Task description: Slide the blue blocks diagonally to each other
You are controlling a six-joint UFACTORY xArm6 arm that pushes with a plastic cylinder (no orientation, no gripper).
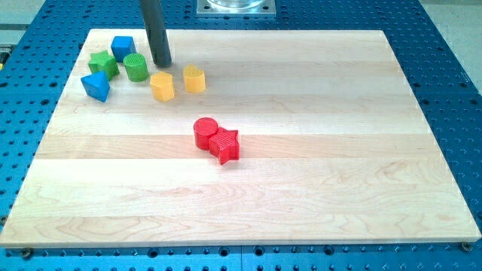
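A blue cube (pixel 123 47) sits near the board's top-left corner. A blue triangular block (pixel 96 86) lies lower left of it, with a green star block (pixel 103 64) between them. My tip (pixel 163 63) rests on the board right of the blue cube, just right of a green cylinder (pixel 135 67), not touching either blue block.
A yellow hexagonal block (pixel 162 86) and a yellow heart-like block (pixel 194 78) lie below and right of the tip. A red cylinder (pixel 204 132) touches a red star block (pixel 225 144) near the board's middle. The wooden board (pixel 316 173) lies on a blue perforated table.
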